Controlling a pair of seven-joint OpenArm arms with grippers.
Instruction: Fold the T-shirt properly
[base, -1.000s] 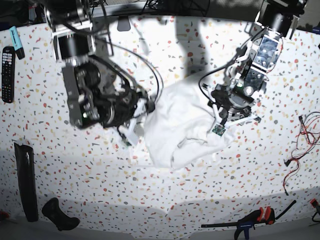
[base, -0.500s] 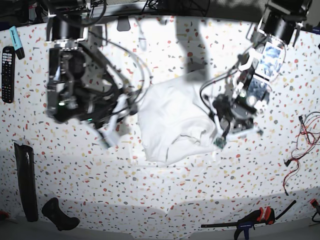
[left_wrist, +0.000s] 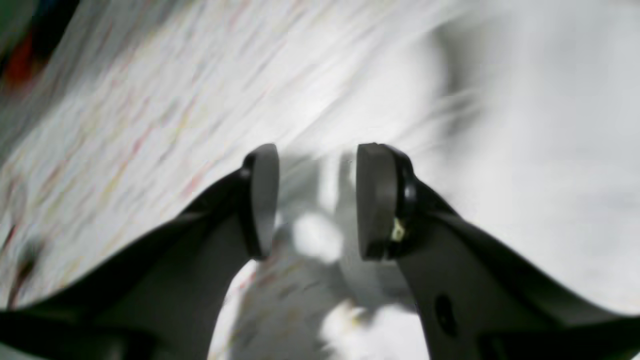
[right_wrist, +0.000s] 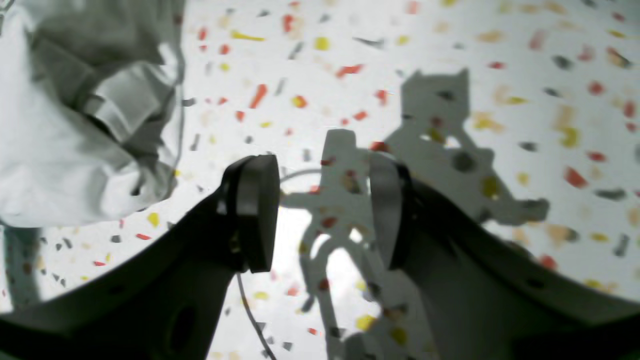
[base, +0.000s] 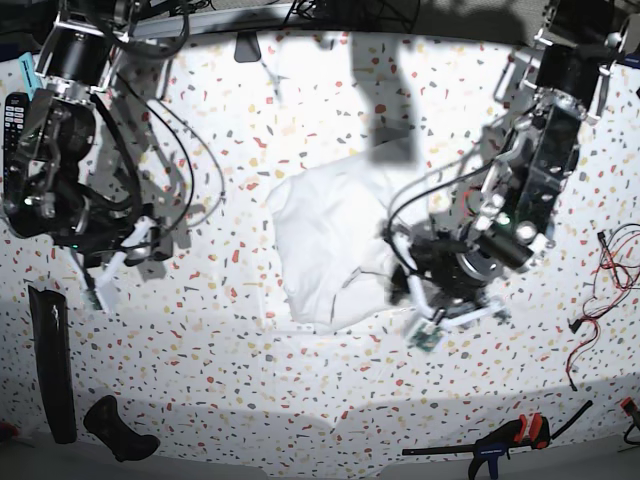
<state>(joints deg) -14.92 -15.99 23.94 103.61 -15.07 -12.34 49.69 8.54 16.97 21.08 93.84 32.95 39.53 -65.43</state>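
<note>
In the middle of the speckled table (base: 300, 400) lies the T-shirt (base: 325, 240), bunched into a rough block whose long axis runs from the far edge toward the near edge in the base view. The left gripper (base: 440, 305) hangs just beside its near right corner, jaws parted with nothing seen between the pads (its wrist view is smeared, showing white cloth off to one side). The right gripper (base: 105, 275) is well apart from the shirt, over bare table on the base view's left, jaws wide and empty; its own view shows a crumpled shirt edge off at the upper left. So the left arm is judged much the nearer for the next pinch, the cloth lying toward the table's centre from it. No brand, label or writing can be read on any of the 2 grippers or the shirt
</note>
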